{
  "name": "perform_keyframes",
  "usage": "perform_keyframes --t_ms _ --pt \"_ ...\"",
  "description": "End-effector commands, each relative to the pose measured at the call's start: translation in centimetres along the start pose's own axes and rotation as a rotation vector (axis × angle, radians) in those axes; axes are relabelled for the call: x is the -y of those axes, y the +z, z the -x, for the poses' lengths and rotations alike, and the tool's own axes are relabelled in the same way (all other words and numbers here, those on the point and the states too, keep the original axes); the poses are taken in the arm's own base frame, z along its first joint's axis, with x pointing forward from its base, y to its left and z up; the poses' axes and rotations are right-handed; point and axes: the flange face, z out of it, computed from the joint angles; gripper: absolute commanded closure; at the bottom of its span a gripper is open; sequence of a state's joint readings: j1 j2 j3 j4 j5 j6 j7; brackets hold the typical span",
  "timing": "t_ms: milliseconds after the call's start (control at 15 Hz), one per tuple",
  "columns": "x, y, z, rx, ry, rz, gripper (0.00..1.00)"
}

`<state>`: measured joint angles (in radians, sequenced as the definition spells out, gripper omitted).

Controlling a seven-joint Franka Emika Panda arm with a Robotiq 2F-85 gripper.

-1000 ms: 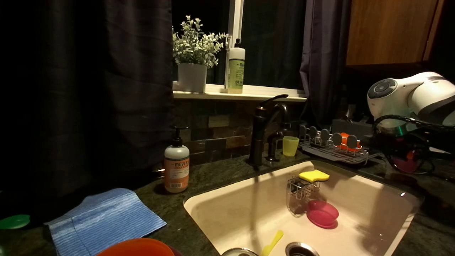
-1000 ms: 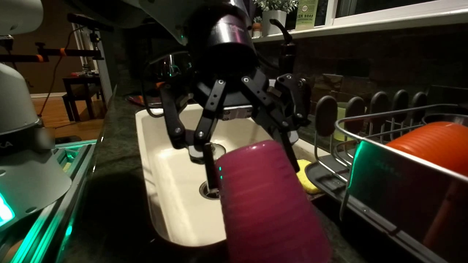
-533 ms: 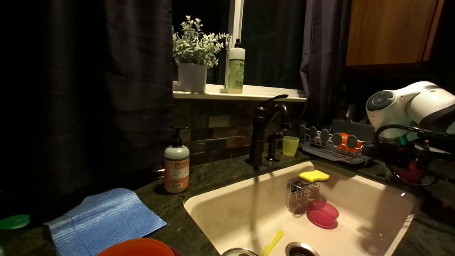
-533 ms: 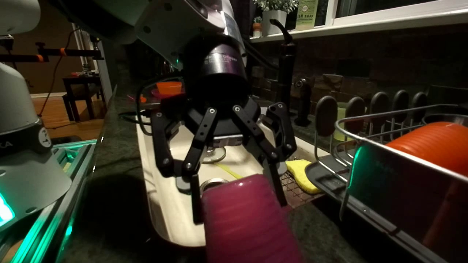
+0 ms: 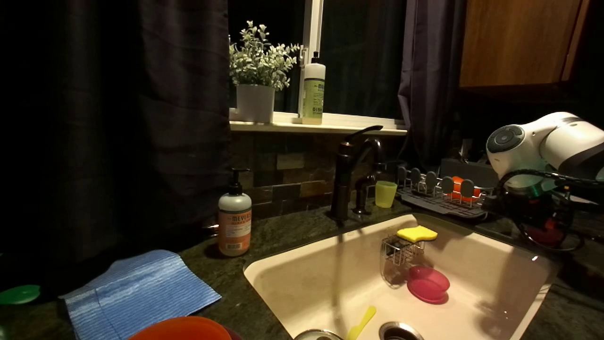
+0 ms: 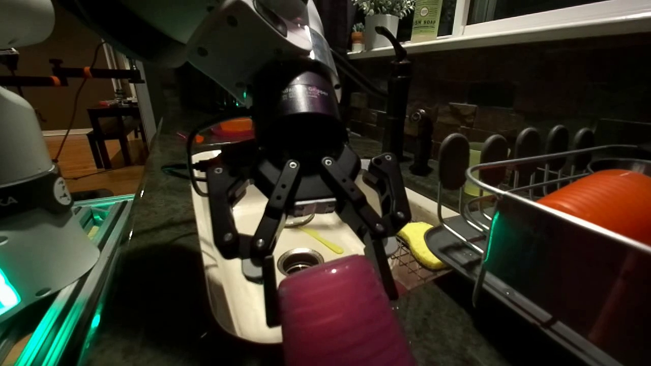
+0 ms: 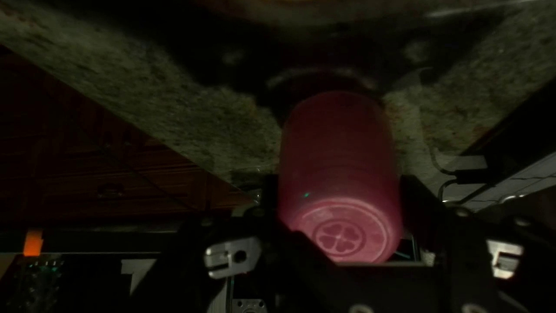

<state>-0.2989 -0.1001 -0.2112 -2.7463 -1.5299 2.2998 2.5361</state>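
Cup [image 6: 346,323], pink and ribbed, is nearest in an exterior view, tilted base-up above the dark counter [image 6: 463,315], clasped by the gripper [image 6: 332,307], 1 finger on each side. Beyond are the white sink [image 6: 231,279] with a yellow utensil [image 6: 329,244] inside, then the black faucet [image 6: 396,107] and a potted plant [image 6: 382,28].

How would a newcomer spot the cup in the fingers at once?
Start at the pale sink; the black fingers hang beside it. Clamped between them is the cup. Unlike the squat pink bowl in the sink, this pink cup is tall and ribbed, with a clover-marked base.
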Motion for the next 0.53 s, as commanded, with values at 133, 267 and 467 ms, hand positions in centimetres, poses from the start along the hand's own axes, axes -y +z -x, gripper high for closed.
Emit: perform_keyframes --t_ms 133,267,467 --pt "-0.6 1.1 0.7 -0.006 -0.006 0.009 0.00" --pt "-0.7 1.4 0.9 -0.003 -0.011 0.016 0.00" --pt "-1.0 1.8 0.9 -0.001 -0.016 0.026 0.00"
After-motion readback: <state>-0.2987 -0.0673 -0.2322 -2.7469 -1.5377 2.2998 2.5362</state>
